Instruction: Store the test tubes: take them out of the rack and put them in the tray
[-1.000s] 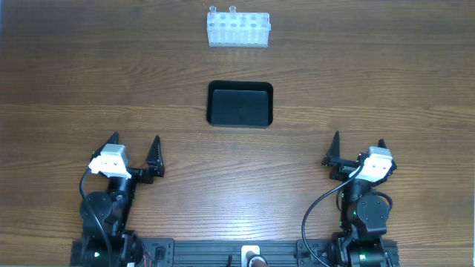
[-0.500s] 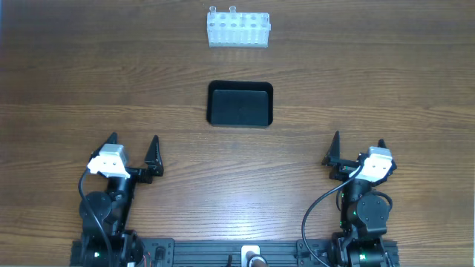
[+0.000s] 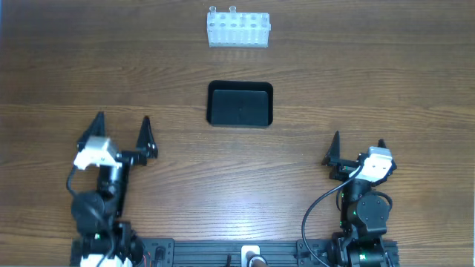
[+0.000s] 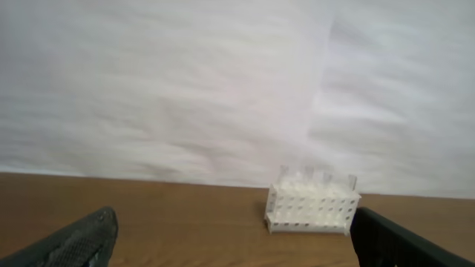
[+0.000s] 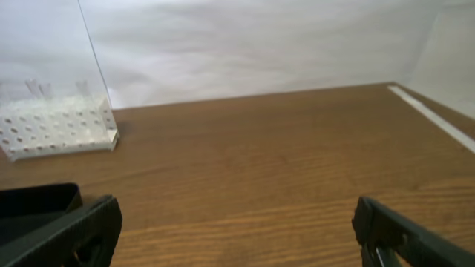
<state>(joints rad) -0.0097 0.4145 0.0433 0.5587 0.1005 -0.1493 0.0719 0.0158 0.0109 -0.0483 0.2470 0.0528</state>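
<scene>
Two clear test tubes (image 3: 213,10) are seen standing upright in the white perforated plastic rack (image 3: 239,33), at the left end of its far row. Whether more tubes sit in it cannot be told. The rack is placed at the far middle of the brown wooden table (image 3: 386,67). The black rectangular plastic tray (image 3: 240,105) is set on the near side of the rack, apart from it, with its bare floor visible. The left gripper (image 3: 122,117) is held over the table's near left part, fingers spread wide, nothing pinched. The right gripper (image 3: 358,138) is held over the near right part, fingers likewise spread, nothing pinched. Both grippers are kept well apart from rack and tray.
</scene>
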